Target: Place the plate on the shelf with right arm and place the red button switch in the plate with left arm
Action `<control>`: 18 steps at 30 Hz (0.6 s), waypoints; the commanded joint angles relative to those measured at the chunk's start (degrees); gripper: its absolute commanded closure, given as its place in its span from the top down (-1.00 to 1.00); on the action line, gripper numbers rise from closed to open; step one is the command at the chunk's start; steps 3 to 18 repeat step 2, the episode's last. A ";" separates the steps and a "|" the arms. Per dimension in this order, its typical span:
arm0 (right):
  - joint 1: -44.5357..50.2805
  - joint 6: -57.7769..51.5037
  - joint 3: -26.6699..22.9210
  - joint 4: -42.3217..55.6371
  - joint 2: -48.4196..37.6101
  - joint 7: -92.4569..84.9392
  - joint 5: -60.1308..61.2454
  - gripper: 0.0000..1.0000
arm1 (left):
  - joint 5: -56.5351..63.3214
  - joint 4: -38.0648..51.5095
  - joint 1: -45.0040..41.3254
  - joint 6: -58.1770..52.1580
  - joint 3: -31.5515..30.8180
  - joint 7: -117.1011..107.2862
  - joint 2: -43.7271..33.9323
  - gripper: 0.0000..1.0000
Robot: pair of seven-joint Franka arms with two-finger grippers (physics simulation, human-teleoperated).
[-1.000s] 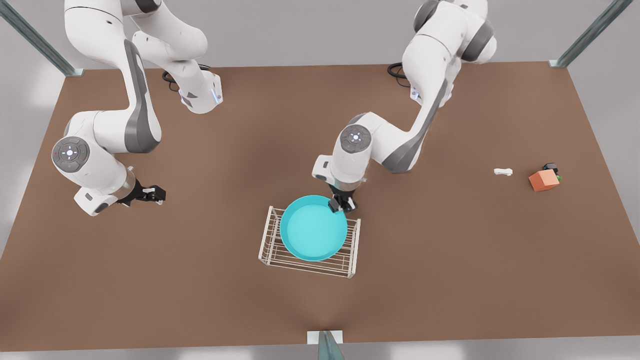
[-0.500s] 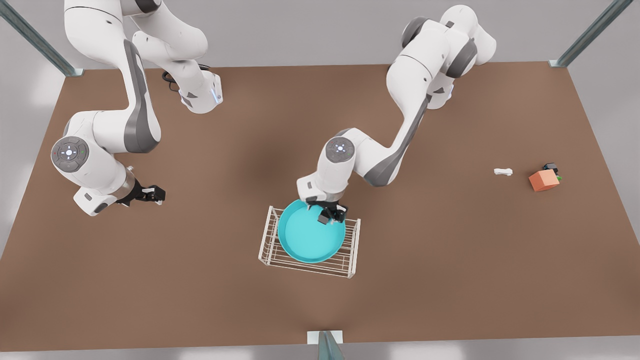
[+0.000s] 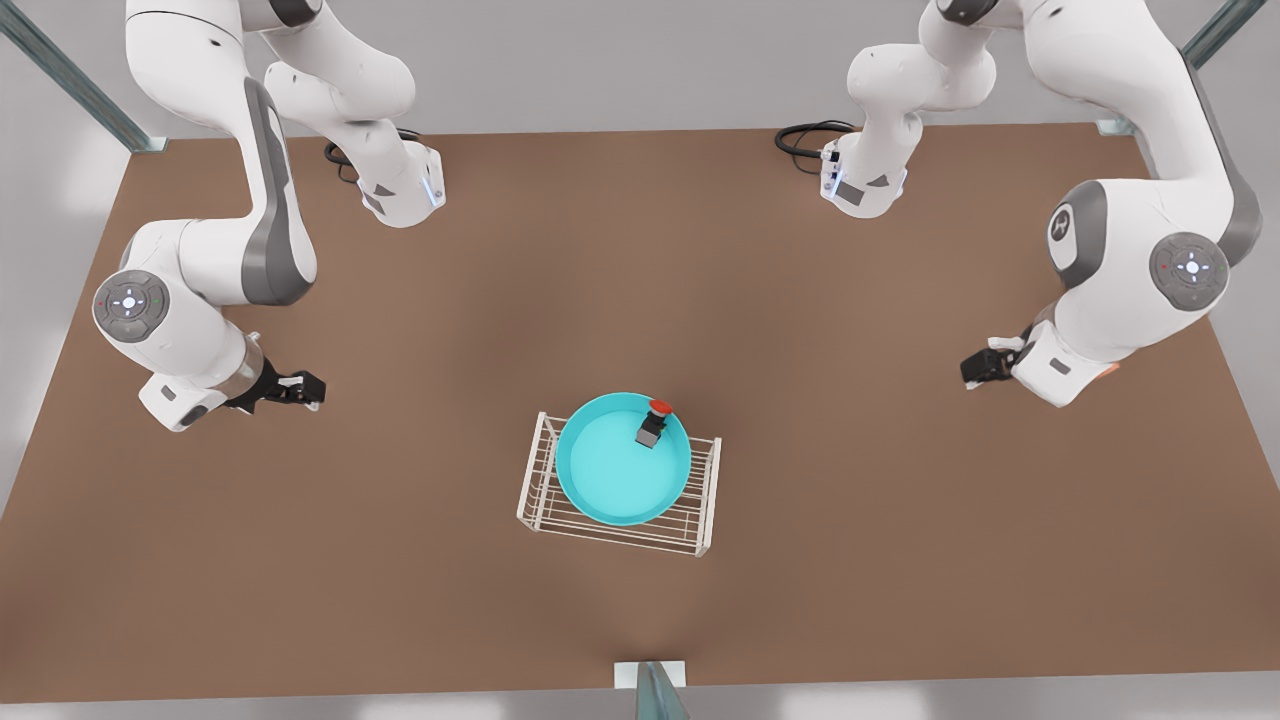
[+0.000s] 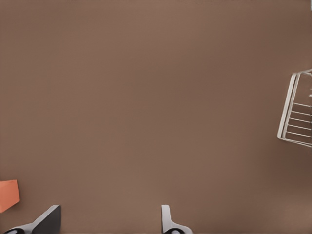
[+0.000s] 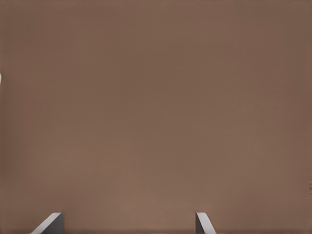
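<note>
The plate (image 3: 620,470) is seen resting on the top tier of the shelf (image 3: 700,520), near the middle of the desk (image 3: 400,600). The red button switch (image 3: 652,424) is seen inside the plate, close to its far right rim. Both placements are judged done.

The left tool (image 3: 980,366) is found at the front view's right, well apart from the shelf, fingers spread and empty; an orange block (image 4: 9,195) lies just beside it. The right tool (image 3: 300,388) is found at the front view's left, released and empty, over bare desk.

No grasp appears to be called for next; at most, both arms would be parked clear.
</note>
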 commanded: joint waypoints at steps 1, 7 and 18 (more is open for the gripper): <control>0.01 -0.11 -0.01 0.03 -0.05 -0.10 0.08 1.00 | 0.22 0.05 -1.30 3.77 -0.06 7.91 1.25 1.00; 0.01 -0.11 -0.01 0.03 -0.05 -0.10 0.08 1.00 | -0.13 0.14 -1.48 3.77 -0.06 7.82 1.60 1.00; 0.01 -0.11 -0.01 0.03 -0.05 -0.10 0.08 1.00 | -0.13 0.14 -1.48 3.77 -0.06 7.82 1.60 1.00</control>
